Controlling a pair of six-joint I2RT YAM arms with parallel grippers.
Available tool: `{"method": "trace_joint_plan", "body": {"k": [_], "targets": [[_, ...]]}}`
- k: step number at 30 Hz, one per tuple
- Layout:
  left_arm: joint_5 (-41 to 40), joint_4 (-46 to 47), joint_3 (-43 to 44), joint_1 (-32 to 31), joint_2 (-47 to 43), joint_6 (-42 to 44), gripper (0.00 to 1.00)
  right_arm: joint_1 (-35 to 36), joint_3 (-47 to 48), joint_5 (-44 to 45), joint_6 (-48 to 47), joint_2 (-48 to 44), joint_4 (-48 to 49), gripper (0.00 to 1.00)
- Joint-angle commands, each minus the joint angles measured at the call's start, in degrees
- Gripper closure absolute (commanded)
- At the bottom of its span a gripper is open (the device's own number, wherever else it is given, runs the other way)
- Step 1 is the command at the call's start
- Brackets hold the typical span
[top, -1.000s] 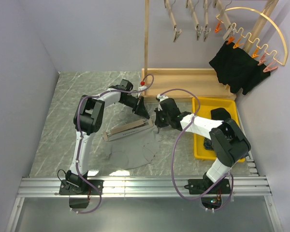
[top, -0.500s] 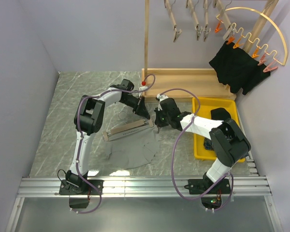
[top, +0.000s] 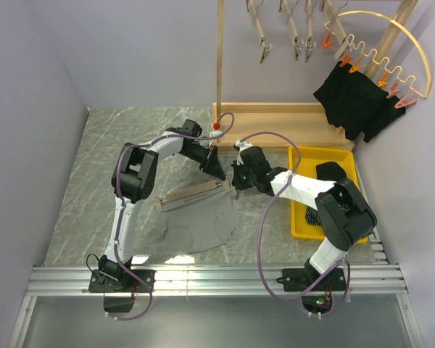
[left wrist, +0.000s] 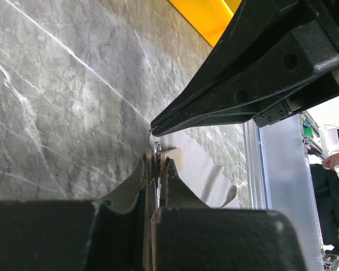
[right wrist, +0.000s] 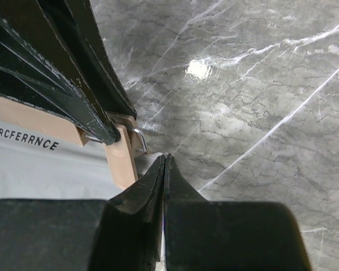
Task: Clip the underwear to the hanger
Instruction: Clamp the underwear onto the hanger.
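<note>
Grey marble table (top: 94, 159), with a wooden rack (top: 275, 116) along the far edge and a yellow tray (top: 301, 154) at the right edge. The wooden hanger (top: 192, 193) lies flat near table centre, across the far side of the grey underwear (top: 203, 230), which is spread toward the near edge.

Left gripper (top: 217, 171): jaws nearly together, pinching the clip (right wrist: 121, 158) at the hanger's right end. Probably squeezing it open and steadying the bar.

Right gripper (top: 236, 187): fully closed, tips down just beside that clip at the fabric edge. Cannot tell whether cloth is pinched.

Judgement: right arm is placed to feed the edge into the clip mouth. Appears not yet clipped.
</note>
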Motion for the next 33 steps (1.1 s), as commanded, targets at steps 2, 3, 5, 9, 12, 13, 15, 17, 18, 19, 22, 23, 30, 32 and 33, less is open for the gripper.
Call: {"method": "trace_joint_plan", "body": {"k": [2,3,5,9,12,13,15,17,18,19,22,23,30,32,33], "targets": [[1.7,-1.9,1.8,-0.4,-1.2,2.5,1.00,-0.8,3.0,2.1,0.3,-3.0,2.3,1.00],[1.6,-1.9,1.8,-0.5,-1.2,2.6,1.00,-0.9,3.0,2.1,0.4,-3.0,2.3,1.00],[1.4,-2.1,1.8,-0.6,-1.3,2.8,1.00,-1.0,3.2,1.7,0.6,-3.0,2.3,1.00],[0.9,-2.2,2.1,-0.7,-1.5,2.8,1.00,-1.0,3.5,1.3,0.6,-2.8,2.3,1.00],[0.3,-1.8,2.3,-0.7,-1.8,2.3,0.92,-1.1,3.2,0.9,0.4,-2.5,2.2,1.00],[0.0,-1.6,2.4,-0.7,-1.9,2.0,0.84,-1.1,3.1,0.7,0.4,-2.4,2.2,1.00],[-0.9,-0.6,2.5,-0.7,-2.4,1.1,0.76,-1.1,3.0,0.4,0.4,-1.8,2.0,1.00],[-1.5,0.9,2.5,-0.6,-3.1,-0.2,0.66,-1.1,2.9,0.2,0.4,-1.4,1.9,1.00],[-2.0,1.6,2.4,-0.6,-3.4,-0.8,0.63,-1.1,2.6,0.1,0.4,-1.3,1.8,1.00],[-2.4,2.2,2.3,-0.4,-3.8,-1.3,0.57,-1.1,2.3,0.1,0.3,-1.2,1.9,1.00],[-3.7,5.4,1.6,0.2,-5.3,-3.9,0.48,-1.2,2.1,0.3,0.2,-1.0,2.2,1.00],[-4.0,6.2,1.4,0.4,-6.1,-5.2,0.46,-1.2,1.9,0.3,0.1,-1.0,2.2,1.00],[-6.3,7.5,2.6,2.3,-8.9,-7.6,0.27,-1.3,1.4,0.3,-0.5,-1.4,2.3,1.00],[-7.6,7.3,2.5,3.0,-11.0,-8.2,0.23,-1.5,1.4,0.1,-0.8,-1.3,1.8,1.00],[-8.0,7.0,2.5,3.9,-11.8,-8.1,0.22,-1.5,1.4,0.1,-0.9,-1.2,1.1,1.00]]}}
